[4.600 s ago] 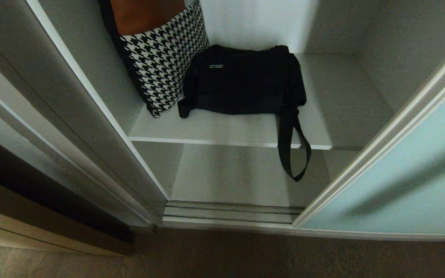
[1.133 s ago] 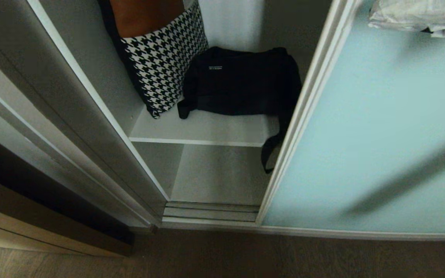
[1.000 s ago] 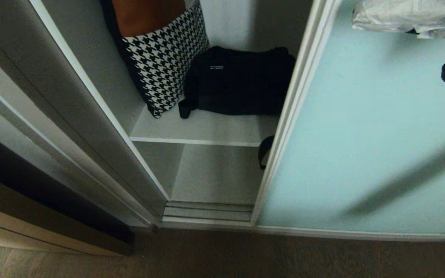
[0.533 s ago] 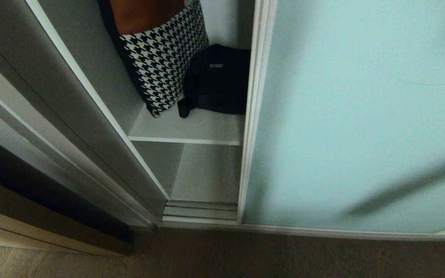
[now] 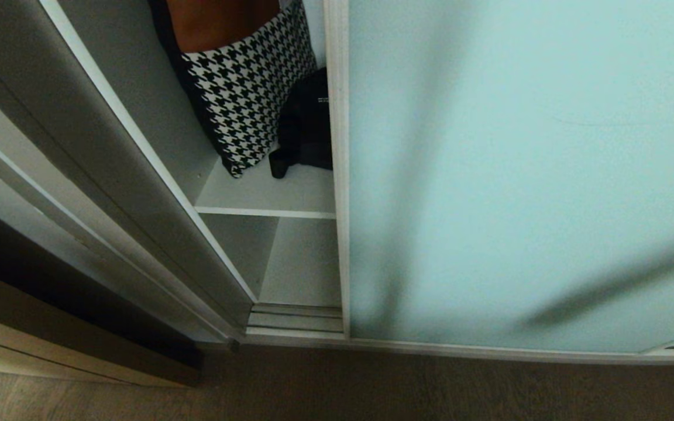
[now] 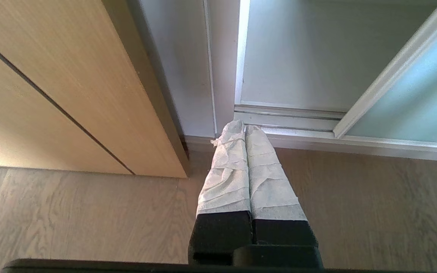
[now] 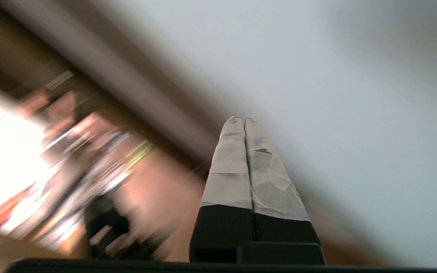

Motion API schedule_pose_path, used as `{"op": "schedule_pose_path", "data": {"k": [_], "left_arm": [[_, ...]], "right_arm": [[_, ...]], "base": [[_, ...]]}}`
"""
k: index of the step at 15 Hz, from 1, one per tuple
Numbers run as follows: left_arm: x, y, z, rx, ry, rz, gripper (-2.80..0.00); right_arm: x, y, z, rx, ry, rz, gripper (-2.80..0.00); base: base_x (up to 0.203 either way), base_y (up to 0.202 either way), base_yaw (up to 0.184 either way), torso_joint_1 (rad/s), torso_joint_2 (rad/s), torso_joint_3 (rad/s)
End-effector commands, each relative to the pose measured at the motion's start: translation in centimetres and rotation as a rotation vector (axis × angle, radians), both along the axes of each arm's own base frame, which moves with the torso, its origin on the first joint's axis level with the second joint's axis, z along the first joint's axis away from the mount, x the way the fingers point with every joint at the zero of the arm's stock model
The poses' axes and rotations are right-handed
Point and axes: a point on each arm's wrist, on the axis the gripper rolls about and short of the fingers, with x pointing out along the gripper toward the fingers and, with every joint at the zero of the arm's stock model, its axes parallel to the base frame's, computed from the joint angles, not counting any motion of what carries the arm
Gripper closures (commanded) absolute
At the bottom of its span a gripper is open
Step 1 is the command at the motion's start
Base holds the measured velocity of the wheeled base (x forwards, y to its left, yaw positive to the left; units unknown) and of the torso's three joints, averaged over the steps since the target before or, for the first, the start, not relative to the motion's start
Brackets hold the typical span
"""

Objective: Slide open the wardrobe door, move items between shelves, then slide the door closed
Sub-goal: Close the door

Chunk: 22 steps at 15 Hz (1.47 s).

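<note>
The frosted blue-green sliding wardrobe door (image 5: 518,175) covers most of the opening; its silver edge stands at mid-picture in the head view. Through the narrow gap left of it, a sliver of the black bag (image 5: 309,126) lies on the white-grey shelf (image 5: 267,193); the rest is hidden behind the door. A lower shelf (image 5: 302,263) shows beneath. Neither arm is in the head view. My left gripper (image 6: 240,129) is shut and empty, parked low over the floor near the door track (image 6: 290,113). My right gripper (image 7: 240,120) is shut and empty, pointing at the pale door panel (image 7: 355,94).
A houndstooth-and-brown cushion (image 5: 243,88) leans against the wardrobe's left wall beside the bag. A light wood cabinet (image 6: 59,87) stands left of the wardrobe frame. Wood floor (image 5: 372,386) runs along the front, with the bottom track (image 5: 296,318) at the sill.
The sliding door has travelled left, narrowing the gap and covering most of the bag and its strap. The right arm has left the head view and its wrist view blurs with motion.
</note>
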Motion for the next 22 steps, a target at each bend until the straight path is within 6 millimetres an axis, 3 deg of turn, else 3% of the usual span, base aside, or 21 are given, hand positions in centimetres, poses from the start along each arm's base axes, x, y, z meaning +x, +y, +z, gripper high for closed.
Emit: {"op": "schedule_pose_path", "data": {"k": [1, 5, 7, 10, 15, 20, 22], "left_arm": [[0.0, 0.0, 0.0, 0.000, 0.000, 0.000, 0.00], [0.0, 0.0, 0.0, 0.000, 0.001, 0.000, 0.00], [0.0, 0.0, 0.0, -0.001, 0.000, 0.000, 0.00], [0.0, 0.0, 0.0, -0.001, 0.000, 0.000, 0.00], [0.0, 0.0, 0.0, 0.000, 0.001, 0.000, 0.00], [0.0, 0.0, 0.0, 0.000, 0.000, 0.000, 0.00], [0.0, 0.0, 0.0, -0.001, 0.000, 0.000, 0.00]], "right_arm": [[-2.5, -0.3, 0.2, 0.024, -0.051, -0.254, 0.00], [-2.9, 0.9, -0.1, 0.028, -0.046, -0.685, 0.00], [-4.7, 1.7, -1.9, -0.008, -0.042, -0.802, 0.00], [-6.3, 1.8, -7.9, -0.174, 0.052, -0.814, 0.00], [-4.7, 1.1, -21.0, -0.509, 0.269, -0.761, 0.00], [-1.4, 0.4, -27.3, -0.568, 0.275, -0.695, 0.00], [-1.8, 0.2, -29.0, -0.578, 0.250, -0.621, 0.00]], "base": [[0.000, 0.000, 0.000, 0.000, 0.00, 0.000], [0.000, 0.000, 0.000, 0.000, 0.00, 0.000], [0.000, 0.000, 0.000, 0.000, 0.00, 0.000], [0.000, 0.000, 0.000, 0.000, 0.00, 0.000], [0.000, 0.000, 0.000, 0.000, 0.00, 0.000], [0.000, 0.000, 0.000, 0.000, 0.00, 0.000], [0.000, 0.000, 0.000, 0.000, 0.00, 0.000]]}}
